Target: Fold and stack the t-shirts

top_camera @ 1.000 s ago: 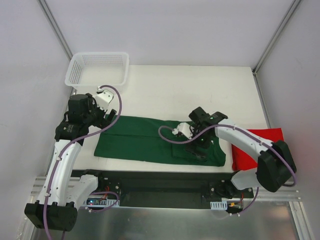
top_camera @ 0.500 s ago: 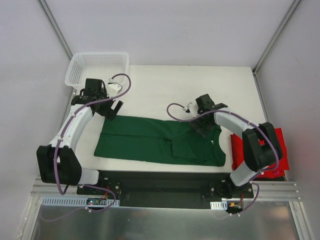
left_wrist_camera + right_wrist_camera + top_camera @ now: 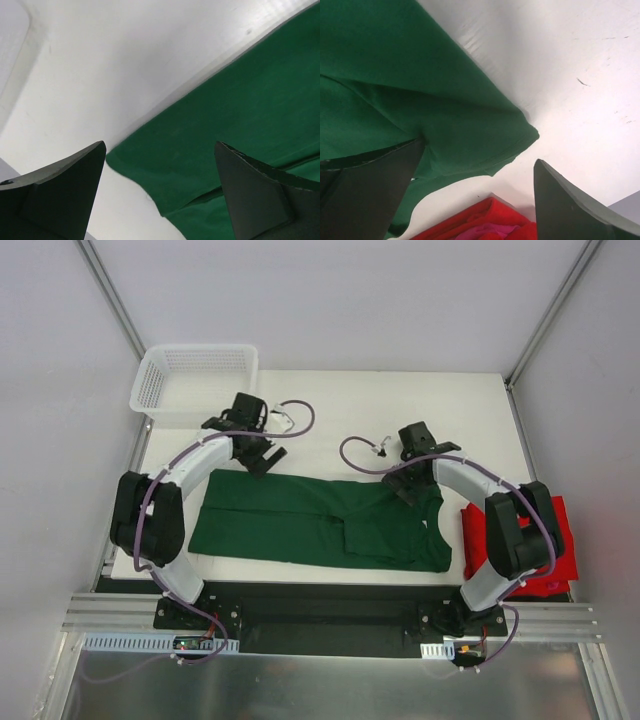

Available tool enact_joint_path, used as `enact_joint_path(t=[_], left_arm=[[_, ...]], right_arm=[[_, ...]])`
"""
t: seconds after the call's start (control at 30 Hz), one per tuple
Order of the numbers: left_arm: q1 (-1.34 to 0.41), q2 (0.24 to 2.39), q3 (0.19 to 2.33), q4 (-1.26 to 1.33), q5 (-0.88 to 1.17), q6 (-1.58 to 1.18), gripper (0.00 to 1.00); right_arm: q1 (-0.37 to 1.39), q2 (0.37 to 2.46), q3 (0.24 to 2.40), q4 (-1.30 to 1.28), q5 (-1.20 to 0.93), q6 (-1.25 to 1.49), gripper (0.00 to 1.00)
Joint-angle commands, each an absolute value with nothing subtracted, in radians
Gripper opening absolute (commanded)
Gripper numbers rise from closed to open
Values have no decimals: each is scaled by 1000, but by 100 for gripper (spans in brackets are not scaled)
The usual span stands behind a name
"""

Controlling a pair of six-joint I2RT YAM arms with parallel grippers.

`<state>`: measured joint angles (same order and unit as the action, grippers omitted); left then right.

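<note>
Pale grey panel walls [image 3: 330, 300] are enclosing a flat white rectangular tabletop [image 3: 400, 405], with slanted aluminium corner struts [image 3: 112, 300] catching soft even light.

matt green cloth shirt [image 3: 320, 520], red cloth shirt [image 3: 555, 515], smooth white table [image 3: 350, 410]

**Overhead view.** The back of the white surface [image 3: 400, 405] lies bare from the white plastic mesh basket [image 3: 195, 380], which blocks the far left corner, across to the right wall. The dark green t-shirt [image 3: 300, 525] spreads flat over the near middle, so a gripper can pass above it. The left gripper [image 3: 257, 458] and right gripper [image 3: 406, 486] stand at its far edge, well apart, with open surface between them. Their curved arms fence both sides. The red t-shirt [image 3: 474, 550] fills the near right corner, and a narrow bare strip parts it from the green one.
</note>
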<state>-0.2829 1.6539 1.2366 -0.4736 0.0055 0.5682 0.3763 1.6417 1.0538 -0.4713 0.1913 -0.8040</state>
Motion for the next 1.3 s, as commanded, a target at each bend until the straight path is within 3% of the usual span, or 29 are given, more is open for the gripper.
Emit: enact_joint_path(t=[0.0, 0.53, 1.27], left_arm=[[-388, 1709, 1313, -431, -70, 603, 91], [-566, 1916, 1500, -413, -31, 630, 93], [-667, 1988, 1466, -439, -9, 623, 94]], right_arm=[[376, 1577, 1026, -509, 143, -811, 96], [376, 1494, 911, -586, 83, -879, 96], [379, 1513, 897, -606, 57, -874, 96]])
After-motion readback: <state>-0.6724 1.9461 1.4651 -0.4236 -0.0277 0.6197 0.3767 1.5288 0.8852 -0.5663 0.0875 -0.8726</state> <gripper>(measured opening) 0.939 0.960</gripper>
